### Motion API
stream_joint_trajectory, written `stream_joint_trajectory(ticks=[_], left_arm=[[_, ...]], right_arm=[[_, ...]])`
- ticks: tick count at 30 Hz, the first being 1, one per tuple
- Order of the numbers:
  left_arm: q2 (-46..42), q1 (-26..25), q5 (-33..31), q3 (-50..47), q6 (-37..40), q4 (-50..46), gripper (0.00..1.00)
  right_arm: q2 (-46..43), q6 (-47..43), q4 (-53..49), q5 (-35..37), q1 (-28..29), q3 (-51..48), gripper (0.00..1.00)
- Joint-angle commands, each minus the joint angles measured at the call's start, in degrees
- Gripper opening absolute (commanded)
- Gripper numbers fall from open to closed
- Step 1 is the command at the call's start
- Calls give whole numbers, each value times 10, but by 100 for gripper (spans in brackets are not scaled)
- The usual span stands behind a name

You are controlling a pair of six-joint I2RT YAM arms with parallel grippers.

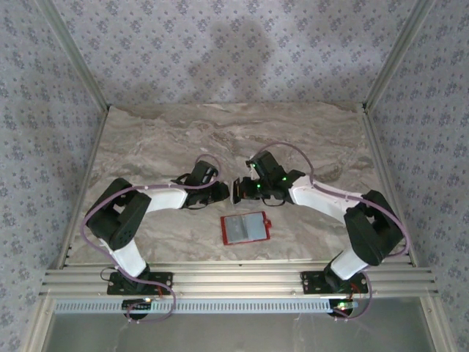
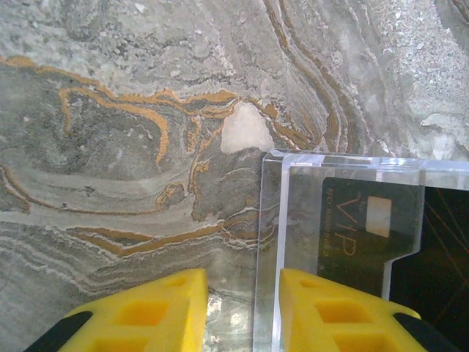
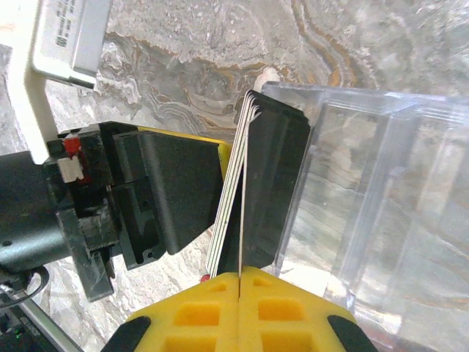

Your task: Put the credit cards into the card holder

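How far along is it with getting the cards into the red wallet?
Done: card holder lies open. In hand: right gripper pinches one of the credit cards at the clear box, with the left gripper's fingers apart at its edge. Remaining: carry them over and slot them in; none inside yet.

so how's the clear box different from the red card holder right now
The clear box is see-through; the card holder is red-edged with a grey inside. The clear box has dark cards in it and sits between the left hand and the right hand, which pinches one of the cards; the card holder lies open and flat apart from them, touched by neither. Both are roughly rectangular.
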Motion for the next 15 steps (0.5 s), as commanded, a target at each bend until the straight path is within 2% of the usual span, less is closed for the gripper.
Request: stream_joint_trajectory(ticks=[1, 15], left_arm=[[-10, -14, 17, 11, 16, -52, 33], [-58, -13, 15, 25, 38, -97, 36]], right_arm=[[-38, 10, -34, 34, 0, -18, 2], [-91, 25, -56, 59, -25, -64, 0]])
